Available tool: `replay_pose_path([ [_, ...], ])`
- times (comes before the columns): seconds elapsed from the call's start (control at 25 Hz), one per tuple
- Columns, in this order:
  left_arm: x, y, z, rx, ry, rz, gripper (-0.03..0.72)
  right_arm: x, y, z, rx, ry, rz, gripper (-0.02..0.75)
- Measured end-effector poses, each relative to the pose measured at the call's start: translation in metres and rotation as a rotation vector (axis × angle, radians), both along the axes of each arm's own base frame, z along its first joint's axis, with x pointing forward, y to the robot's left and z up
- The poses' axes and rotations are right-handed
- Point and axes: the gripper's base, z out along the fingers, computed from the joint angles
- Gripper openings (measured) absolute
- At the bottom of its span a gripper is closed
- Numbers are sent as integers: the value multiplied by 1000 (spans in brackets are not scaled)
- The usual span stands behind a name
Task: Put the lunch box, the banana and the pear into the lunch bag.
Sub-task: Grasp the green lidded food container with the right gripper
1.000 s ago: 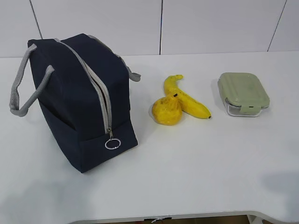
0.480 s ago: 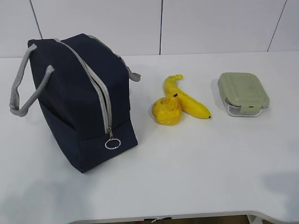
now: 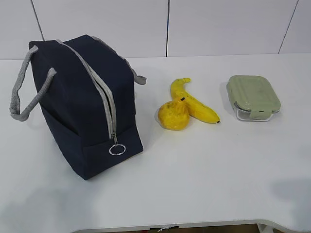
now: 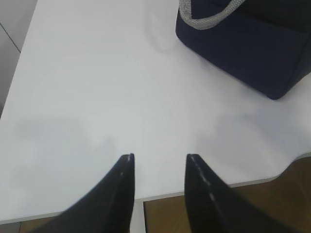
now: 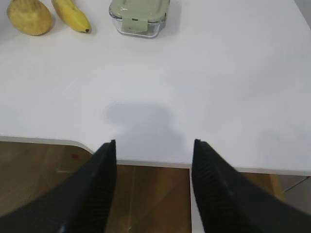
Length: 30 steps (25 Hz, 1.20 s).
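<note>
The navy lunch bag [image 3: 82, 107] stands unzipped at the left of the white table, its metal ring pull [image 3: 117, 149] hanging at the front; its corner [image 4: 252, 43] shows in the left wrist view. The pear [image 3: 173, 115] lies against the banana [image 3: 194, 103] mid-table, both also seen from the right wrist: pear [image 5: 29, 17], banana [image 5: 71, 14]. The green-lidded lunch box [image 3: 252, 97] [image 5: 138, 17] sits at the right. My left gripper [image 4: 159, 158] is open and empty over the table's front edge, well short of the bag. My right gripper [image 5: 154, 143] is open and empty at the front edge, far from the lunch box.
The table's front edge [image 3: 194, 225] runs close below both grippers, with brown floor [image 5: 146, 199] beyond it. A white panelled wall [image 3: 170, 24] stands behind the table. Neither arm shows in the exterior view.
The objects and bag have not moved. Only a faint shadow at the table's right front shifts slightly.
</note>
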Motion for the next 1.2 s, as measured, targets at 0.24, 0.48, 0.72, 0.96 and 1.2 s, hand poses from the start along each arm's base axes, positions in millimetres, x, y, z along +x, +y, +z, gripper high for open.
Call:
replay_pose_path([
  [0.24, 0, 0, 0, 0, 0, 0, 244, 1, 0, 0, 0, 5, 0, 431],
  [0.48, 0, 0, 0, 0, 0, 0, 244, 15, 0, 1, -4, 90, -1, 431],
  [0.72, 0, 0, 0, 0, 0, 0, 243, 31, 1, 21, -3, 46, 1, 432],
  [0.96, 0, 0, 0, 0, 0, 0, 242, 51, 1, 39, -4, 28, 2, 432],
  [1.2, 0, 0, 0, 0, 0, 0, 242, 72, 2, 55, -4, 13, 3, 432],
])
